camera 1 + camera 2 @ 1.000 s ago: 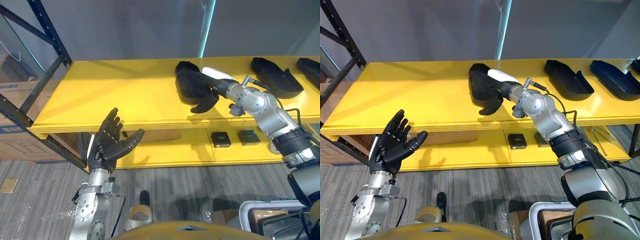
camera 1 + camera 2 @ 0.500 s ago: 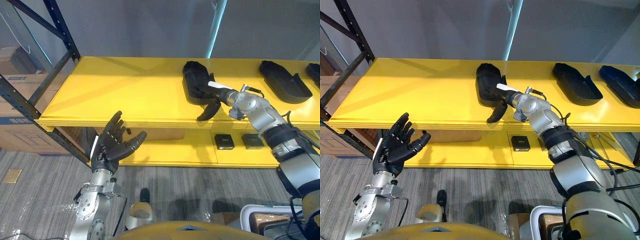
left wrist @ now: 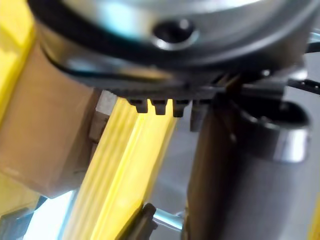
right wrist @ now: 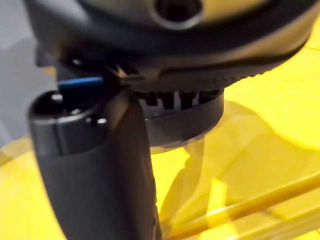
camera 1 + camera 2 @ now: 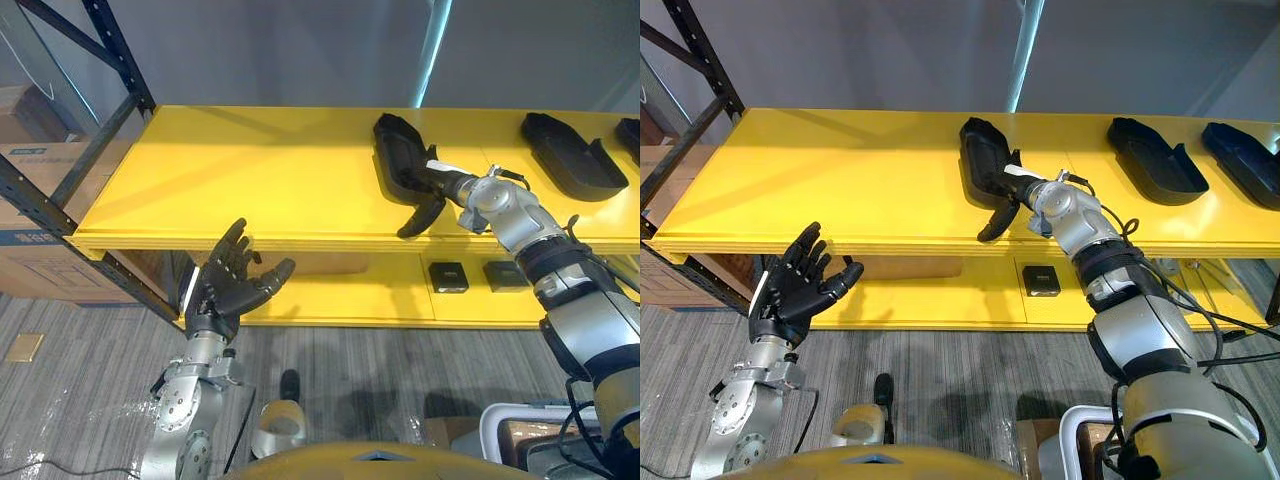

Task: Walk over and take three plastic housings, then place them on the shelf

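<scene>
A black plastic housing [image 5: 398, 160] lies on the top board of the yellow shelf [image 5: 250, 180], right of its middle. My right hand [image 5: 432, 190] rests at the housing's near right side. Its fingers lie straight against the rim, and its thumb [image 5: 417, 218] hangs free over the shelf's front, so the hand is open. In the right wrist view the thumb [image 4: 100, 170] stands straight above the yellow board with nothing pinched. Two more black housings [image 5: 565, 155] [image 5: 630, 135] lie further right. My left hand [image 5: 232, 285] is open, palm inward, below the shelf's front edge.
Two small black boxes [image 5: 447, 277] [image 5: 503, 275] sit on the lower yellow board. A dark blue rack upright [image 5: 118, 60] and cardboard boxes [image 5: 35, 200] stand at the left. A white bin [image 5: 525, 430] is at the lower right on the grey floor.
The right hand, which was already open a second ago, has moved lower and a little to the side. The left hand has hardly moved; the camera has shifted.
</scene>
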Robot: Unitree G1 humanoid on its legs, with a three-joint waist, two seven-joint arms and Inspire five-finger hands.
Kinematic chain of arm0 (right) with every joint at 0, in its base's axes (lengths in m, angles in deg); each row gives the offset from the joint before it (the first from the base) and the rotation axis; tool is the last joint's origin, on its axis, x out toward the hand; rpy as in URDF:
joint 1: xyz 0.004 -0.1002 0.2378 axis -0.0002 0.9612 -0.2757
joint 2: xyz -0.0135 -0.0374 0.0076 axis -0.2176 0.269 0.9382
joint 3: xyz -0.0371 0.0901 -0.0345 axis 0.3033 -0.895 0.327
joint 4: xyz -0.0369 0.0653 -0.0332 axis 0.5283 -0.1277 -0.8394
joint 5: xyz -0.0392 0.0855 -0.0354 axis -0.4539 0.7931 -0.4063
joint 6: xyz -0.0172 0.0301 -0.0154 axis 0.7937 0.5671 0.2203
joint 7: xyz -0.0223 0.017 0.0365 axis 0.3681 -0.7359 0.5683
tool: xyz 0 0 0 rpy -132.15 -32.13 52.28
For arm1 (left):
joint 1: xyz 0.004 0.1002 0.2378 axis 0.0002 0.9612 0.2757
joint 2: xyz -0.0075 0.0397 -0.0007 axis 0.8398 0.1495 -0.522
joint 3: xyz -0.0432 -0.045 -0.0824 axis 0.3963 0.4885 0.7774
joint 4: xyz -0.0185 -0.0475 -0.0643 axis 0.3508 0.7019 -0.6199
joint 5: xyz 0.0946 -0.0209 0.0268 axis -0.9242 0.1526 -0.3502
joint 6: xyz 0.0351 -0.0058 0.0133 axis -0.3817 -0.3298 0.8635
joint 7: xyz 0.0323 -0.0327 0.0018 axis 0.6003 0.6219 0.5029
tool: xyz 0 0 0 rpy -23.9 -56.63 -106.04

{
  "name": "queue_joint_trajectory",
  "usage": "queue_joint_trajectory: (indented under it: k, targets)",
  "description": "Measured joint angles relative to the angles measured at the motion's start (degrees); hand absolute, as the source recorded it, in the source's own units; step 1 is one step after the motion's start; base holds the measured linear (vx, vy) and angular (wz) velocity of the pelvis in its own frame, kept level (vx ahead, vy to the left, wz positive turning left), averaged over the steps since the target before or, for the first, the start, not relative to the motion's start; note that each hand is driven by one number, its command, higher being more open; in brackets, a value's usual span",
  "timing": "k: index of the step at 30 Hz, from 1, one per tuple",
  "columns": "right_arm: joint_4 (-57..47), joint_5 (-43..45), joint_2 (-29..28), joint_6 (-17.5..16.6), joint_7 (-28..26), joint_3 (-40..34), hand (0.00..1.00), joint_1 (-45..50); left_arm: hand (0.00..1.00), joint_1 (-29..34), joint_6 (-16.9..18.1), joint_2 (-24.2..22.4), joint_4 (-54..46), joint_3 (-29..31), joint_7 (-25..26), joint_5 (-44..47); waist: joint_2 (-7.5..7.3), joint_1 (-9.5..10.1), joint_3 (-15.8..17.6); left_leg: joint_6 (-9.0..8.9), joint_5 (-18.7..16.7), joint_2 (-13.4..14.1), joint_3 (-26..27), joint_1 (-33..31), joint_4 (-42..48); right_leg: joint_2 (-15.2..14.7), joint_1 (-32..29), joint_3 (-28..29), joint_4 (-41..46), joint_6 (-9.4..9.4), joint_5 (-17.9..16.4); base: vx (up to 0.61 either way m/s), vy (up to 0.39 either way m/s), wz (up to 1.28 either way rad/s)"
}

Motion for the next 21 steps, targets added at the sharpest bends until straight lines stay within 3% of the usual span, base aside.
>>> queue_joint_trajectory:
  k: [12, 21]
  targets:
    - [0.73, -0.12, -0.02, 0.22, 1.36, -1.1, 1.0, -0.31, 1.0, -0.21, 0.0, 0.0, 0.0, -0.01, 0.34, 0.02, 0.13, -0.32, 0.4, 0.09, 0.03, -0.06, 0.13, -0.8, 0.0, -0.44, -1.21, 0.12, 0.85, 0.08, -0.21, -0.04, 0.004, 0.0]
    - [0.81, -1.59, -0.02, 3.55, 1.61, -2.8, 1.0, -1.17, 1.0, -0.21, 0.0, 0.01, 0.0, -0.12, 0.45, 0.59, 1.26, -0.82, 1.22, -0.06, -0.1, -0.13, 0.3, -1.3, -0.15, -0.52, -1.57, -0.07, 0.67, 0.15, -0.26, -0.06, 0.01, 0.01]
